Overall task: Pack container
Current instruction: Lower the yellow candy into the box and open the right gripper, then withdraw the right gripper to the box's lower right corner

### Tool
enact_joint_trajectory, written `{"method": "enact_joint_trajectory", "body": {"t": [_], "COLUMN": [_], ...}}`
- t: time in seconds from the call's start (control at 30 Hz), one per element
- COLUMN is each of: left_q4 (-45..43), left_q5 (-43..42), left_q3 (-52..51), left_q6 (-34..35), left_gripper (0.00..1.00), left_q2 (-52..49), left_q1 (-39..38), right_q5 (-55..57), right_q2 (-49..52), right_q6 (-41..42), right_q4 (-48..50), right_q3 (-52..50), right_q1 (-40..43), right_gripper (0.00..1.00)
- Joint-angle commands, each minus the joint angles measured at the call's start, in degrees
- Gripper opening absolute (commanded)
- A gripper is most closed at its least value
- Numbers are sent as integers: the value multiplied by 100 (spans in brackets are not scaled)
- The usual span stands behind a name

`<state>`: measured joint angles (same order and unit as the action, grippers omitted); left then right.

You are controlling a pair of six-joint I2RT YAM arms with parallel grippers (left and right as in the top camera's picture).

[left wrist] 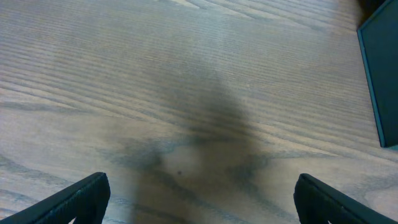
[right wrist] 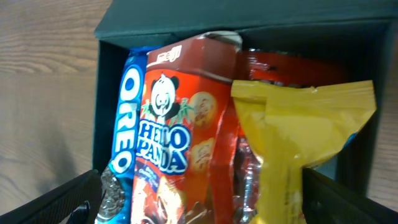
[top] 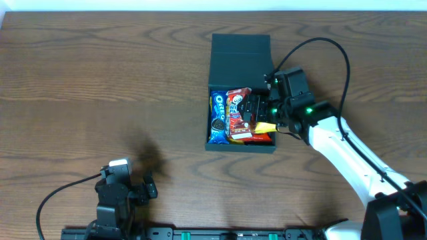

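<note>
The dark teal container stands right of the table's centre, its hinged lid flipped open towards the back. Inside, side by side, are a blue Oreo packet, a red Hello Panda box and a yellow packet. My right gripper hovers over the container's right half, open. In the right wrist view the Oreo packet, the Hello Panda box and the yellow packet lie between its spread fingers. My left gripper is open over bare wood at the front left.
A further red wrapper shows behind the yellow packet. The container's dark side reaches into the right edge of the left wrist view. A black cable arcs above the right arm. Wood-grain table lies all round.
</note>
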<state>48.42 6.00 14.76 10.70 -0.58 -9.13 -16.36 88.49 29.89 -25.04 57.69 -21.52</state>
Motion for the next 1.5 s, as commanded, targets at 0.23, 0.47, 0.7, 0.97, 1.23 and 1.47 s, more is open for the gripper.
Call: {"method": "enact_joint_trajectory", "body": {"t": [0.23, 0.47, 0.7, 0.97, 1.23, 1.47], "left_q4": [387, 387, 387, 387, 387, 387], "left_q5": [15, 15, 17, 17, 17, 17], "left_q3": [2, 2, 2, 2, 2, 2], "left_q6": [-20, -20, -20, -20, -20, -20], "left_gripper": [95, 95, 95, 95, 95, 95], "left_q2": [35, 35, 35, 35, 35, 35], "left_q1": [-13, -13, -13, -13, -13, -13], "right_q5": [-125, -131, 413, 81, -1023, 570], "right_q2": [2, 0, -304, -756, -748, -1172], "right_q6": [396, 538, 118, -127, -1115, -1484], "right_q4": [20, 22, -105, -501, -599, -1215], "right_q3": [133, 136, 358, 483, 417, 417], "right_q1": [-142, -146, -140, -271, -605, -1506], "right_gripper": [99, 99, 99, 99, 99, 99]}}
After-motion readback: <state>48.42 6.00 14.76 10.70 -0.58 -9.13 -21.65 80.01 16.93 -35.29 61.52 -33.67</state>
